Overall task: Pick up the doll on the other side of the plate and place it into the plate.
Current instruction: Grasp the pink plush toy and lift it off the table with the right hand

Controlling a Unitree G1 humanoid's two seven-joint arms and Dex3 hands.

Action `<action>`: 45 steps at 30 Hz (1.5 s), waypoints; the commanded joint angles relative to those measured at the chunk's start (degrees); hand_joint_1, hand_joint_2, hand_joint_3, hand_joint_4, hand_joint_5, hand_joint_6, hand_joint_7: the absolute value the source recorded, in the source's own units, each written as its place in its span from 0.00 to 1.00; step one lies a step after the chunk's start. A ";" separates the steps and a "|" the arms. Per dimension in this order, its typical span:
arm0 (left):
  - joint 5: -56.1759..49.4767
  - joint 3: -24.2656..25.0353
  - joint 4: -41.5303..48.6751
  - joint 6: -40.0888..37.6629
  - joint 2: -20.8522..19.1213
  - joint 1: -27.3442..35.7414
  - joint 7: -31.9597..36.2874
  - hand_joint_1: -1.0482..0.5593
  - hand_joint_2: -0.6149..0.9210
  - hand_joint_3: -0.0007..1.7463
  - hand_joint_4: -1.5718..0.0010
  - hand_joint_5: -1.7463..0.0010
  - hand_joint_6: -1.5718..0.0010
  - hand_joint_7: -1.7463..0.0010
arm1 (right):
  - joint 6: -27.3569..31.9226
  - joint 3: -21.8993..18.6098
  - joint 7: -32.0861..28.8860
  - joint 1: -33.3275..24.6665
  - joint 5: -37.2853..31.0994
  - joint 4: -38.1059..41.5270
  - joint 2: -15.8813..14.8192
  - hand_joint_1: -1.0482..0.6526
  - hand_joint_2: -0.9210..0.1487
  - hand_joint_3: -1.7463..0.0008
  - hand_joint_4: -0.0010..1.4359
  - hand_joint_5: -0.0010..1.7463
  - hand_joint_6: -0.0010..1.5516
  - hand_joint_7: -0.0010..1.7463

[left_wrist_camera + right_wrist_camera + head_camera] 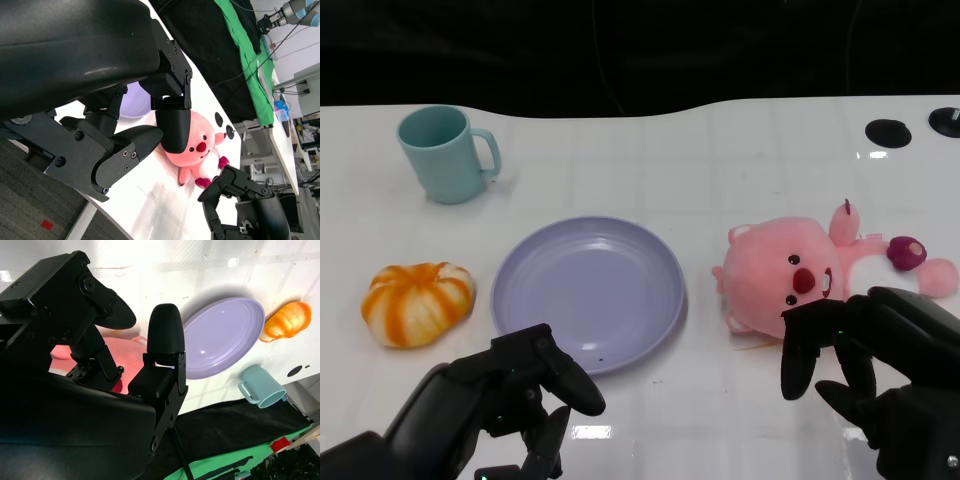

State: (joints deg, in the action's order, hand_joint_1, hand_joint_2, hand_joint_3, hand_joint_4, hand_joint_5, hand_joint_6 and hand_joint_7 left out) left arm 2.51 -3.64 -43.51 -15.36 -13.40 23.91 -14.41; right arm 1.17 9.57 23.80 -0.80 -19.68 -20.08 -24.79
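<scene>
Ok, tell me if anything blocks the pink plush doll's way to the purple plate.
Nothing visible does. The pink plush doll lies right of the round purple plate with only bare white table between them. The right robot hand hovers at the doll's near edge.

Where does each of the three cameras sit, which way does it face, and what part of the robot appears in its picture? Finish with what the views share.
Head view: high on the robot, looking down at the table; left hand and right hand show below.
Left wrist view: behind the left hand, facing across the pink doll to the right hand.
Right wrist view: behind the right hand, facing the purple plate, orange pumpkin toy and teal mug.
Shared: all three show the doll and plate.
</scene>
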 commanded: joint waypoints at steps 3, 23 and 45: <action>0.06 0.43 0.43 0.62 -0.69 0.05 -0.26 0.50 0.78 0.62 0.56 0.01 0.58 0.17 | 0.74 -1.29 -1.37 0.40 0.77 -0.34 0.70 0.61 0.48 0.37 0.56 0.70 0.51 0.47; -0.05 -0.28 0.19 0.38 -0.27 0.54 0.28 0.49 0.79 0.60 0.56 0.01 0.58 0.18 | 5.09 -4.09 -6.71 1.39 -5.73 -1.62 0.98 0.34 0.00 0.95 0.10 0.34 0.18 0.00; -0.62 -0.89 -0.53 -0.94 -0.10 0.07 0.34 0.49 0.76 0.64 0.58 0.01 0.58 0.15 | 23.68 2.01 8.23 10.26 -24.81 -5.06 -6.18 0.20 0.00 0.98 0.00 0.22 0.08 0.01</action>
State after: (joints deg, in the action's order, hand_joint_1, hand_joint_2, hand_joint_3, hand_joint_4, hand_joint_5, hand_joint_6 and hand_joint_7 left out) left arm 2.03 -4.63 -43.37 -15.98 -13.16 23.89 -14.40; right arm 24.61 11.24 31.74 8.52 -43.56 -25.89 -30.10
